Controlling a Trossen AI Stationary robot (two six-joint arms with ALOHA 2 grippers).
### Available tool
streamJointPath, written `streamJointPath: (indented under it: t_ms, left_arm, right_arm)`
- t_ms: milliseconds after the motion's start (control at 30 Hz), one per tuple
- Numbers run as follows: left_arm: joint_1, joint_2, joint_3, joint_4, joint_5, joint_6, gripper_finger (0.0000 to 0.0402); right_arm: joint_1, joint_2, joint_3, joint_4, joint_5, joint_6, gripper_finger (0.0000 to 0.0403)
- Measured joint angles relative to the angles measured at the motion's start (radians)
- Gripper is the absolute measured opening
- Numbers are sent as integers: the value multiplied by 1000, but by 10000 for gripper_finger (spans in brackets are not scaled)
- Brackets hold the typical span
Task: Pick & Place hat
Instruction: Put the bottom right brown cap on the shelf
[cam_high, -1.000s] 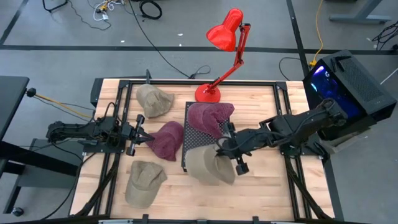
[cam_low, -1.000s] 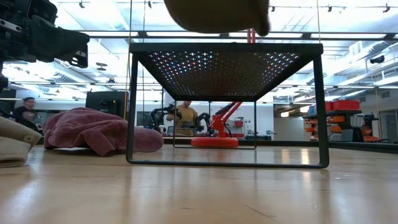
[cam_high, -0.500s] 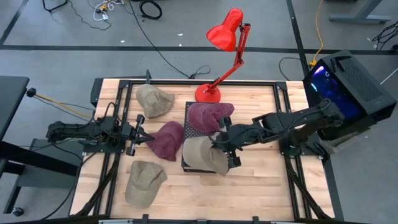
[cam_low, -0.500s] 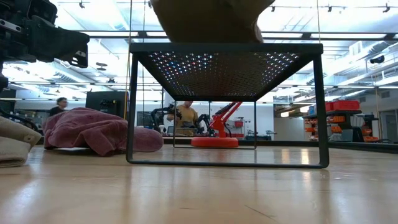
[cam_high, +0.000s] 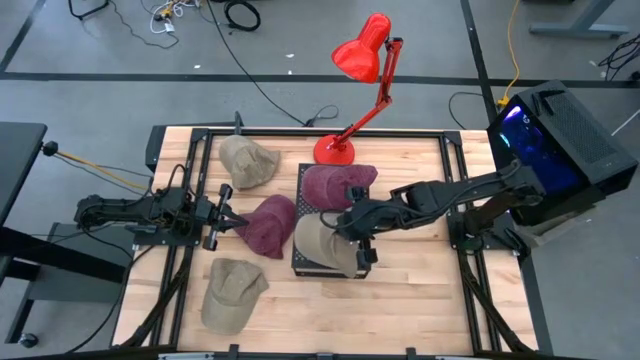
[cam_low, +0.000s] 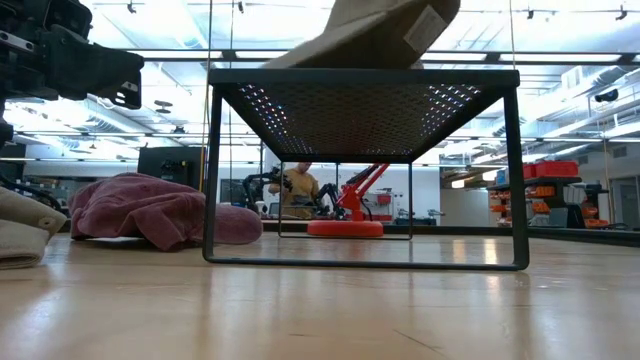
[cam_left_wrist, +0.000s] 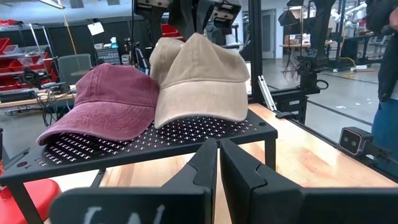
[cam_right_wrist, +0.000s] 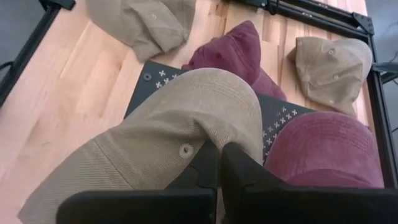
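Jaws of the right gripper (cam_right_wrist: 217, 163) pinch the soft tan corduroy cap (cam_high: 322, 243) over the perforated black rack (cam_high: 301, 222).

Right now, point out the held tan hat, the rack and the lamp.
Tan hat (cam_high: 322, 243), high view, crown.
Rack (cam_low: 365, 77), low view, front top rail.
Lamp (cam_high: 361, 53), high view, red shade.

The floor (cam_high: 100, 95) around the wooden table (cam_high: 420, 300) is grey, with dark lines and black cables (cam_high: 270, 95) lying across it. A red lamp (cam_high: 362, 60) stands at the far edge of the table. A black box with a blue glow (cam_high: 545, 135) sits to one side. Long bright ceiling lights (cam_low: 560, 60) shine in the room, and a person (cam_low: 298, 188) stands far back. Red bins (cam_left_wrist: 11, 53) fill some shelves.
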Motion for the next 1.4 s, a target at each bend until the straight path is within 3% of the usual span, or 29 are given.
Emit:
streamJointPath:
  t_ms: [667,1400]
  left_arm:
    - [0,0,0,0,0,0,25]
    - [0,0,0,0,0,0,25]
  right_arm:
    - [-11,4,0,-34,1,4,2]
    - [-11,4,0,-43,0,41,67]
